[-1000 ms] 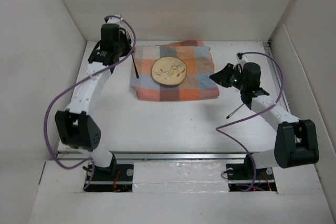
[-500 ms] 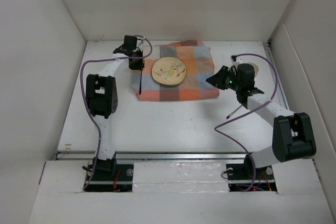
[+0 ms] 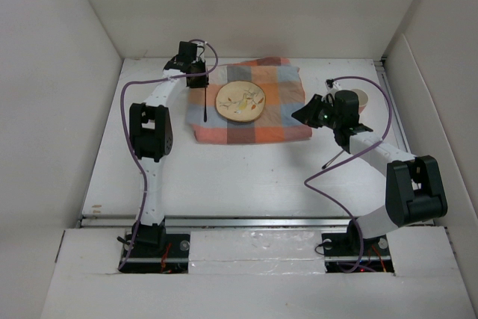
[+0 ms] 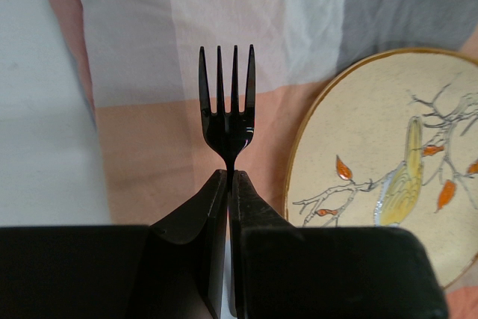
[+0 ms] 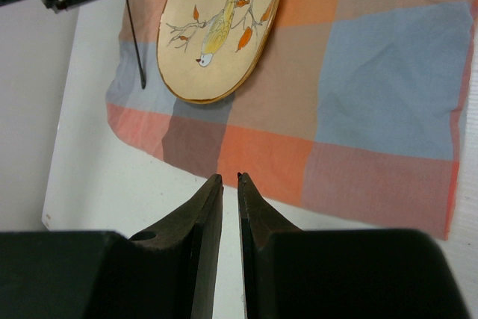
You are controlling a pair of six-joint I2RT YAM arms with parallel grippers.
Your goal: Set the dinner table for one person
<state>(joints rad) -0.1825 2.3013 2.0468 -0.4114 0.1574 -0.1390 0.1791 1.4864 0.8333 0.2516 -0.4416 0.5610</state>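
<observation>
My left gripper is shut on the handle of a black plastic fork. The fork is held, tines toward the back, over the left part of the checked cloth, just left of the bird-painted plate. Cloth and plate lie at the back of the white dinner table. My right gripper hovers over the cloth's near right edge, its fingers a narrow gap apart with nothing between them. The right wrist view also catches the fork.
A thin dark utensil lies on the table beside my right forearm. A beige cup stands behind the right wrist. White walls close in the table on the left, back and right. Purple cables loop from both arms.
My left arm has swung in from the back left, carrying the fork to the cloth's left part beside the plate. The right gripper has edged slightly left.
</observation>
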